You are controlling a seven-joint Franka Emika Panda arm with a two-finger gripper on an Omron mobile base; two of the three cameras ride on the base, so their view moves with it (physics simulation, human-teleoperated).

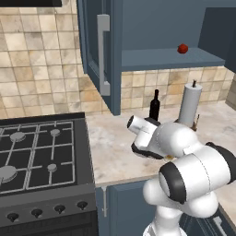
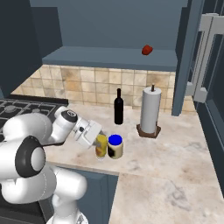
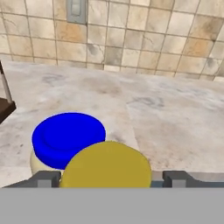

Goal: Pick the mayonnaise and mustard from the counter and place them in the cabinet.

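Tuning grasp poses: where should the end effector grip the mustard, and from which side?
Grip the mustard across its yellow body, roughly mid-height, coming in level from the stove side. It stands upright, and the mayonnaise stands close against its far side, so that side is blocked. The end effector already straddles it.

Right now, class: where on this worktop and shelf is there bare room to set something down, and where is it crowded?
Bare: the counter right of the paper towel roll, toward the cabinet door; the shelf left of the red ball.

Crowded: the front edge, where the gripper is at the mustard, right beside the mayonnaise; wine bottle behind.
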